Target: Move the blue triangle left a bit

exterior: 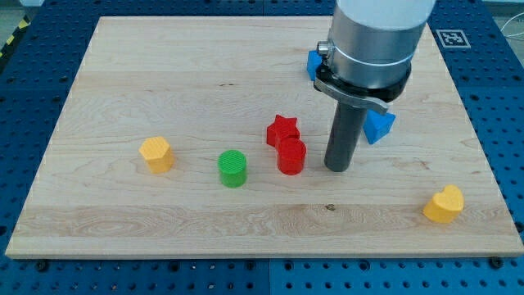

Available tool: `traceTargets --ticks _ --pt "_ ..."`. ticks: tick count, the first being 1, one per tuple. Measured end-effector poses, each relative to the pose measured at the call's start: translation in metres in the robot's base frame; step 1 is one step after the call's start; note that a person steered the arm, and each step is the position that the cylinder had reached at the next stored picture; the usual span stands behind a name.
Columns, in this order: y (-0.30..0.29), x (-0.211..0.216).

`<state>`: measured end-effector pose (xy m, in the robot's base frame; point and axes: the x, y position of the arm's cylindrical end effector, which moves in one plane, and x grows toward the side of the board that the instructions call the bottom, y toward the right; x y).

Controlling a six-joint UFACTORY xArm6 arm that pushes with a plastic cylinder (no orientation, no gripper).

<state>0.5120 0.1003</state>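
The blue triangle (378,125) lies on the wooden board (164,65) at the view's right, partly hidden behind the arm's bracket. My tip (337,166) rests on the board just left of and slightly below the triangle, a small gap apart. A second blue block (313,62) shows only as a sliver behind the arm's grey body, near the view's top; its shape cannot be made out.
A red star (282,129) and a red cylinder (291,156) sit just left of my tip. A green cylinder (232,168) and a yellow hexagonal block (155,154) lie further left. A yellow heart-like block (444,203) lies at the bottom right.
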Motion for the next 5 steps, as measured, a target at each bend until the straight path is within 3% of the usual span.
traceTargets --ticks 3,5 --pt "0.065 0.0" --pt "0.065 0.0"
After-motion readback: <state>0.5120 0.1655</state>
